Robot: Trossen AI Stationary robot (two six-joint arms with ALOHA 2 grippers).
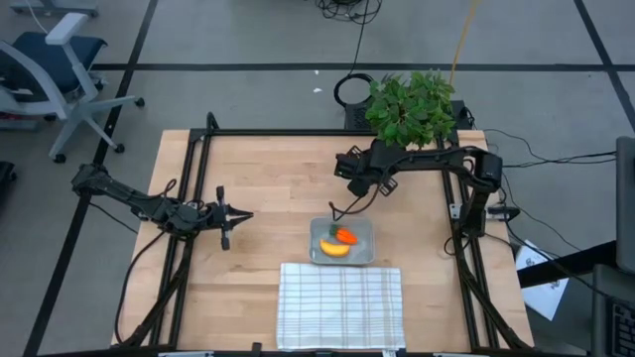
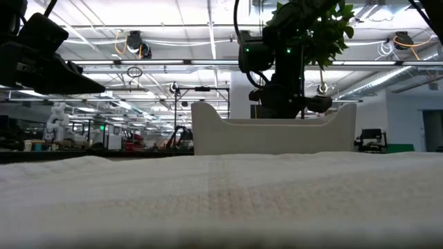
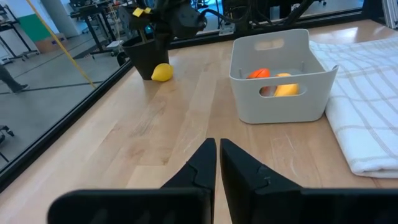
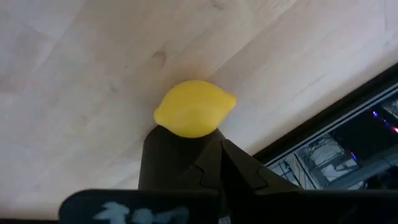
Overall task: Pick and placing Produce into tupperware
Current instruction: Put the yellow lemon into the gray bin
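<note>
- The tupperware (image 1: 363, 252), a pale plastic tub with rounded corners, sits on the wooden table (image 1: 268, 178) touching the far edge of the white grid-lined cloth (image 1: 340, 305); the carrot (image 1: 345, 236) and banana (image 1: 334, 248) lie inside.
- The smooth lemon (image 4: 194, 107) lies beyond the tub, beside the dark plant pot (image 3: 145, 56).
- The right gripper (image 4: 214, 152), closed and empty, is just beside the lemon.
- The left gripper (image 1: 245, 215), closed, waits well left of the tub.
- In the low view the cloth hides the tub's base.
</note>
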